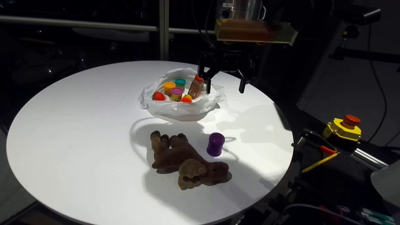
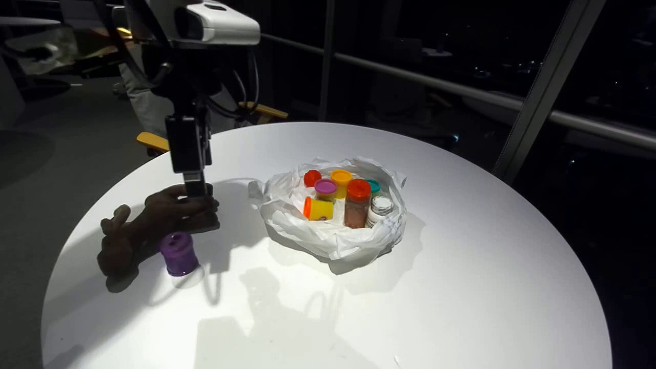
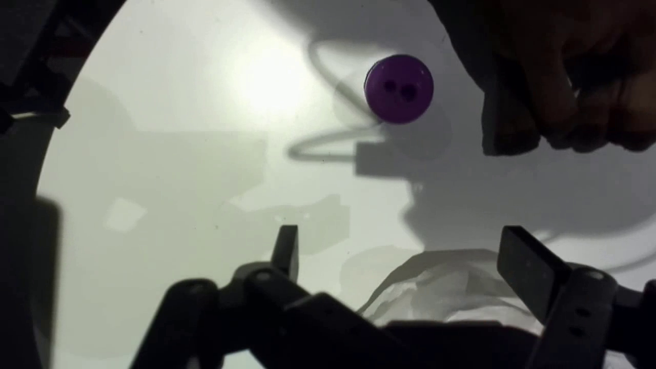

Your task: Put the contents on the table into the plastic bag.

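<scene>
A brown plush toy (image 1: 187, 154) lies on its side on the white table (image 1: 78, 131), with an upright purple cup (image 1: 215, 145) standing beside it. Farther back, the wrinkled whitish plastic bag (image 2: 328, 243) rests with its mouth spread upward. Inside it are the brown bottle (image 2: 355, 211) with a red cap, a yellow tub (image 2: 320, 209) on its side, and several other small bright pieces. My gripper (image 3: 401, 241) hangs above the tabletop, open, nothing between its fingers. In the wrist view the cup (image 3: 398, 89) appears ahead of the fingertips, and the bag's edge (image 3: 446, 282) shows between them, below.
A yellow box with a red button (image 1: 343, 128) and a yellow pencil (image 1: 320, 162) lie on a dark surface beyond the table's edge. A chair with a wooden armrest (image 2: 152, 141) stands behind the table. A metal rail (image 1: 78, 23) runs past the far side.
</scene>
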Available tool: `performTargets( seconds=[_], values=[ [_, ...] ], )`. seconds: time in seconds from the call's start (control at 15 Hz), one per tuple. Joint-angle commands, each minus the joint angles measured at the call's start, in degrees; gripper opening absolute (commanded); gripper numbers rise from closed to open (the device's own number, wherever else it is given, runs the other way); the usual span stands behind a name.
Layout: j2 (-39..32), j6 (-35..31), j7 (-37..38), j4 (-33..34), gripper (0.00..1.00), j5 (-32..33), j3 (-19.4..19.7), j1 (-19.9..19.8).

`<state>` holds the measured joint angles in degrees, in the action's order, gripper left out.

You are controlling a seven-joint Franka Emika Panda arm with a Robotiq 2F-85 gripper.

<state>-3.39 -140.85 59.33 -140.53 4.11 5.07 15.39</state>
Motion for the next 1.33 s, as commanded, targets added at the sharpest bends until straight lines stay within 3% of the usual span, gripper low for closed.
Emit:
performTargets(
  seconds=[0.0,0.4,0.87,1.13,1.27],
  values=[
    [-1.5,-3.94,-1.85,-2.12,1.0,1.4,-5.25,-2.79],
    [-8.53,-14.66,-4.61,-3.86,1.0,-1.78,-7.65,-3.61],
    [-12.58,-17.61,-12.49,-4.49,1.0,-8.16,-8.96,-3.81],
    [-15.32,-22.56,-14.71,-4.24,1.0,-9.65,-8.71,-3.68],
    [-16.59,-22.64,-16.66,-3.68,0.74,-11.3,-9.25,-4.23]
  ],
)
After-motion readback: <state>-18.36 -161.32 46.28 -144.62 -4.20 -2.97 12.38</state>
